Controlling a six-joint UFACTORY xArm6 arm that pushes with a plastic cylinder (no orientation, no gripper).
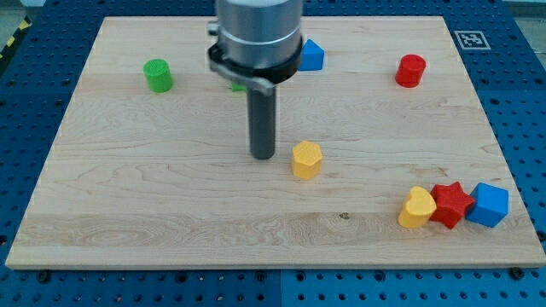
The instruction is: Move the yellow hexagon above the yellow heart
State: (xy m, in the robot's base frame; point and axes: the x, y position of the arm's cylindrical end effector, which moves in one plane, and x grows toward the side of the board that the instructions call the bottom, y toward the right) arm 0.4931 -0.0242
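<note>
Camera view: a pale wooden counter (128,196) lies on a blue perforated base (26,111). Near the counter's top-left corner stands a green cylinder (158,76), well apart from everything else. Next along the top edge, a second green block (238,85) shows only as a sliver behind the arm, so its shape cannot be told. The arm's grey body (256,38) comes down from the top edge, and the dark rod below it ends in my tip (263,158), which rests on the counter near its middle. The arm carries no end effector, just this rod, so nothing is grasped. Just to the tip's right, near but apart from it, sits the yellow hexagon (306,159), close to the counter's centre. Above it, at the top edge, a blue block (311,55) peeks out from behind the arm's body; its shape is unclear. Further right along the top edge stands a red cylinder (410,71). In the bottom-right corner three blocks sit in a row, touching: the yellow heart (417,208), then a red star (450,205), then a blue cube (489,205). The hexagon lies well to the left of the heart and slightly nearer the top edge.
</note>
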